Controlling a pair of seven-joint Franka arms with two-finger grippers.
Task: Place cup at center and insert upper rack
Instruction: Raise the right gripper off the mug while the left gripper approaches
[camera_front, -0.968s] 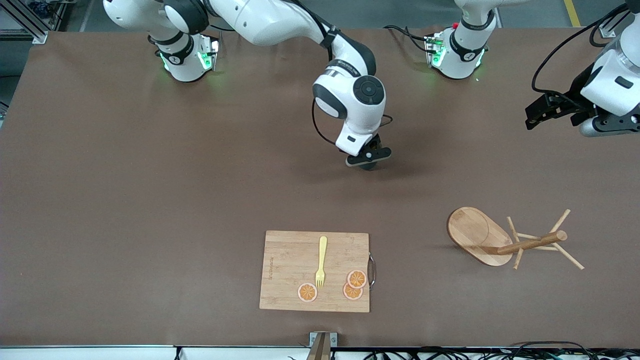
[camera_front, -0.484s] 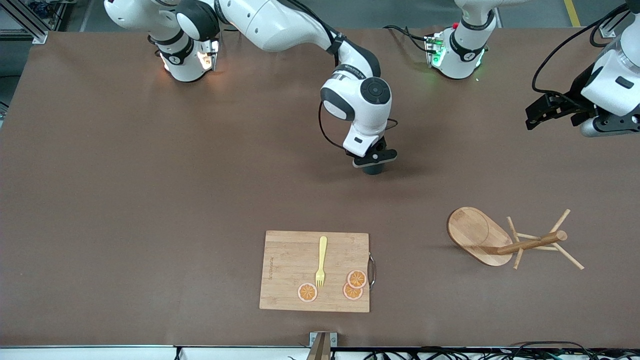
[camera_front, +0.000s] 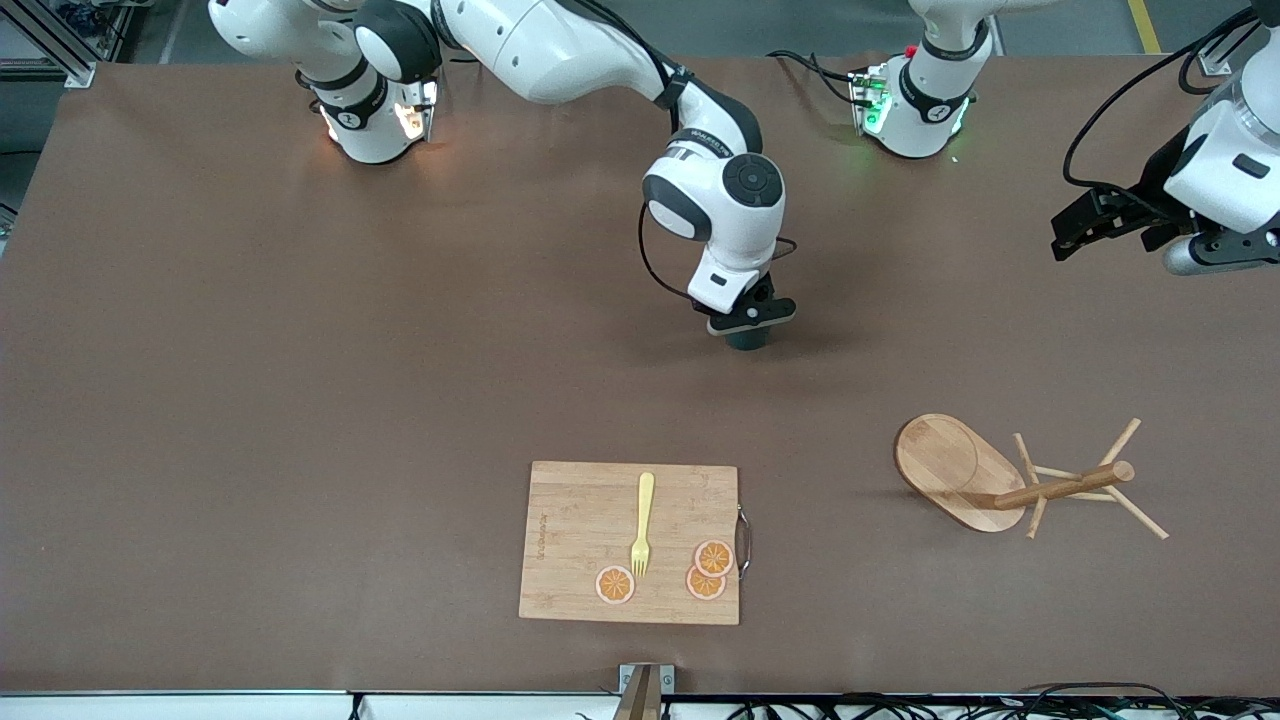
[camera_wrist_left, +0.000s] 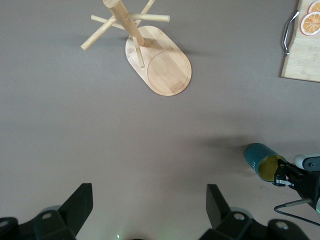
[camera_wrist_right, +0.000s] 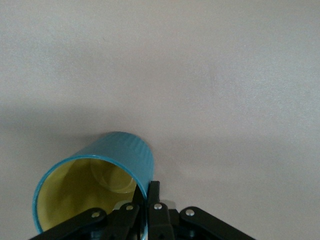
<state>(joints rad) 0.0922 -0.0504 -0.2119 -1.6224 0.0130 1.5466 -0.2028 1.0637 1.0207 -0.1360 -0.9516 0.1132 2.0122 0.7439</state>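
Observation:
My right gripper (camera_front: 748, 322) is shut on the rim of the dark teal cup (camera_front: 747, 340), which stands on the table near its middle. In the right wrist view the cup (camera_wrist_right: 120, 155) shows its yellow inside, with one finger inside the rim and one outside. The cup also shows in the left wrist view (camera_wrist_left: 260, 157). The wooden mug tree (camera_front: 960, 470) stands upright on its flat base; it shows in the left wrist view (camera_wrist_left: 162, 67). My left gripper (camera_front: 1085, 222) is open and empty, held high over the left arm's end.
A bamboo cutting board (camera_front: 570, 540) with a yellow fork (camera_front: 642, 525) and three orange slices (camera_front: 712, 557) lies nearer to the front camera than the cup. The board's metal handle (camera_front: 743, 541) faces the mug tree.
My right gripper carried the cup down and a little toward the front camera and the left arm's end; in the last half second it barely moved. The left arm has not moved.

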